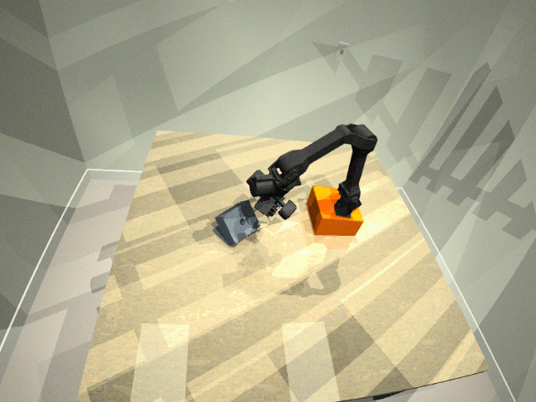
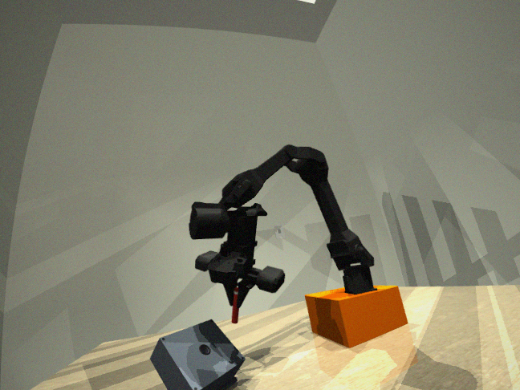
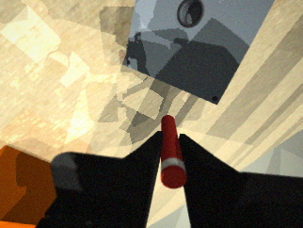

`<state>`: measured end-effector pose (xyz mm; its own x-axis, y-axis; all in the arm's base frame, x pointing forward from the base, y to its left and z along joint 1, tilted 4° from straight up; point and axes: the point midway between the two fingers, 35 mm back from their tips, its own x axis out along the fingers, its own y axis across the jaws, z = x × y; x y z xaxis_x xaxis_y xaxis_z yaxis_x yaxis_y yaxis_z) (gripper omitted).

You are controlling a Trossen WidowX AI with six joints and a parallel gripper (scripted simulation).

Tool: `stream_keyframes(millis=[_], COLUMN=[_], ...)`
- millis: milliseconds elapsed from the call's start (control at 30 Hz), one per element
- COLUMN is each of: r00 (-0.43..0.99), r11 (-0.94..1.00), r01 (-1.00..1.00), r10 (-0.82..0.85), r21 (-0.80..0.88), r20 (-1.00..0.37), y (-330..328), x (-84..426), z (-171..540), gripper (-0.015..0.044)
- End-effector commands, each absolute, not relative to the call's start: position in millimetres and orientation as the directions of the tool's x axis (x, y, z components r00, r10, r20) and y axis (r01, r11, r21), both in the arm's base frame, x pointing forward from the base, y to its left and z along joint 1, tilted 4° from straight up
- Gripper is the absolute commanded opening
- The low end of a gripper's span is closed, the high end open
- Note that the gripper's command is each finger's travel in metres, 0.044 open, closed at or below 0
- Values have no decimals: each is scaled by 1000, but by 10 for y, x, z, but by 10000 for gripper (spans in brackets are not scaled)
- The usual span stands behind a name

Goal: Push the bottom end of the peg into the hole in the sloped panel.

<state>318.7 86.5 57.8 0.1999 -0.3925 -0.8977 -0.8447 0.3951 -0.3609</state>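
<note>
1 relation decides your next move: the hole (image 3: 190,11) lies toward 12 o'clock from the hand (image 3: 170,141) in the wrist view, slightly right of where the peg (image 3: 170,150) points. Your hand is pinching the red peg near its upper end, and the peg's long axis runs out past the fingertips, its free bottom end leading toward the sloped panel (image 3: 198,52).

From the exterior view the peg (image 2: 235,305) hangs close to vertical, clear of the table (image 2: 440,327), above and toward 1 o'clock of the panel (image 2: 195,356). The panel's face tilts, so the hole (image 2: 205,349) points up at a slant, not straight up.

You likely need to tip the peg's axis to match that slant and carry its tip over the hole before you push. The peg looks round, so I judge no turning to fit is needed.
</note>
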Motion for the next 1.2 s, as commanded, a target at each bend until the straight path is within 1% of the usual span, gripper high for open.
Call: stream_keyframes(millis=[0,1167], r00=[219,355], r11=[365,89], r01=[-853,-899], r10=[-399,-429], r21=[-373,-430], r20=[-890,-831], y=[916,1392], x=[3209,3165], z=[596,691], gripper=[0,0])
